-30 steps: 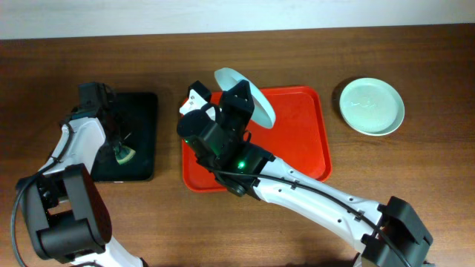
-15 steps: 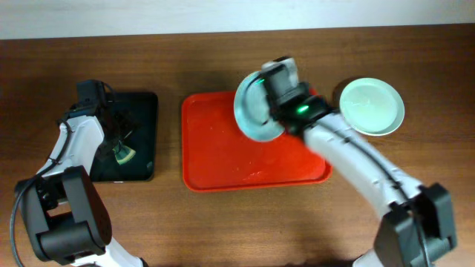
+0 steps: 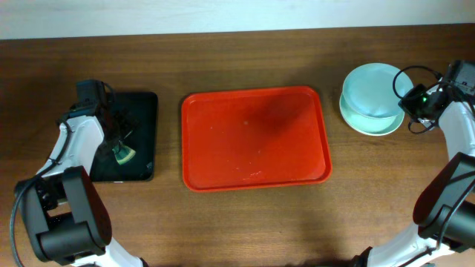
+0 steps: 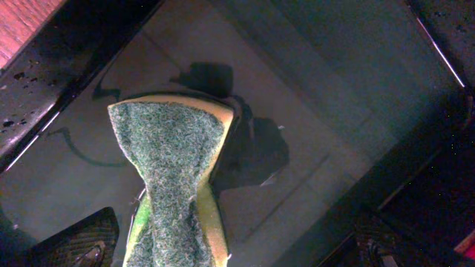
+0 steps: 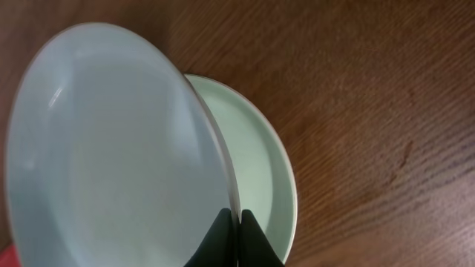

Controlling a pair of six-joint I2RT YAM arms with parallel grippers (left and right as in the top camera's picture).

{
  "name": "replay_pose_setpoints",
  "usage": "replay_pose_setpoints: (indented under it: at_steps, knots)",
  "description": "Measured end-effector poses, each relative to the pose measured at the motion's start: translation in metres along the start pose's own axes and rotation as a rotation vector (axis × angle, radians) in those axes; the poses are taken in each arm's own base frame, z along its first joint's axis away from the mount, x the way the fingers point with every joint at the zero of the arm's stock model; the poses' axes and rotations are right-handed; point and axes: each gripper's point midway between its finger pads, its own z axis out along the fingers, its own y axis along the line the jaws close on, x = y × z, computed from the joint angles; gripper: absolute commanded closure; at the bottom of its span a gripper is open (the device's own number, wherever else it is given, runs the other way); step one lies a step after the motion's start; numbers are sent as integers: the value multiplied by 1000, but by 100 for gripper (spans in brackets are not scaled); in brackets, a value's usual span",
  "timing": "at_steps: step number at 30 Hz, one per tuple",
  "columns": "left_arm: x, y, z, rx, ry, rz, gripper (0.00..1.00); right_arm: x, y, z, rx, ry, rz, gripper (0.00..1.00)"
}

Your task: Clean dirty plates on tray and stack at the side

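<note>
The red tray (image 3: 256, 137) lies mid-table with no plates on it, only faint smears. My right gripper (image 3: 407, 98) is shut on the rim of a pale plate (image 3: 373, 87) and holds it tilted just above a mint-green plate (image 3: 371, 124) lying on the table at the right. In the right wrist view the fingertips (image 5: 237, 222) pinch the held plate (image 5: 111, 148) over the lower plate (image 5: 260, 170). No third plate shows separately. My left gripper (image 3: 111, 144) is open over the black tray (image 3: 145, 111), with a green-and-yellow sponge (image 4: 174, 170) between its fingers.
The black tray (image 4: 356, 96) holds shallow water under the sponge (image 3: 123, 155). Brown wooden table (image 3: 245, 230) surrounds both trays. The right arm reaches in from the right edge and the left arm from the left edge.
My right gripper carried the plate from over the red tray to above the plate at the right. The tray is now uncovered. The left arm and sponge have not moved.
</note>
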Motion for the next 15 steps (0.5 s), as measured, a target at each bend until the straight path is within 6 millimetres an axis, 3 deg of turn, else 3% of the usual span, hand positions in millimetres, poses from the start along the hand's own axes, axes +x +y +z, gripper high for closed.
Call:
replay_pose_setpoints:
  at_steps: [1, 2, 3, 5, 8, 10, 14, 15]
  knots:
    - [0, 0, 0, 0, 0, 0, 1, -1, -1, 3, -1, -1, 1, 59]
    - [0, 0, 0, 0, 0, 0, 1, 0, -1, 4, -2, 0, 2, 13]
    - [0, 0, 0, 0, 0, 0, 1, 0, 0, 5, -4, 2, 8, 2]
    - [0, 0, 0, 0, 0, 0, 1, 3, -2, 5, 1, 15, 10, 1]
    - [0, 0, 0, 0, 0, 0, 1, 23, -9, 3, 34, 95, 19, 1]
    - [0, 0, 0, 0, 0, 0, 1, 34, -19, -8, 89, 134, 25, 1]
    - [0, 0, 0, 0, 0, 0, 1, 45, -26, -82, 178, 115, 33, 1]
    - [0, 0, 0, -1, 1, 0, 1, 47, -23, -110, 178, 83, 28, 1]
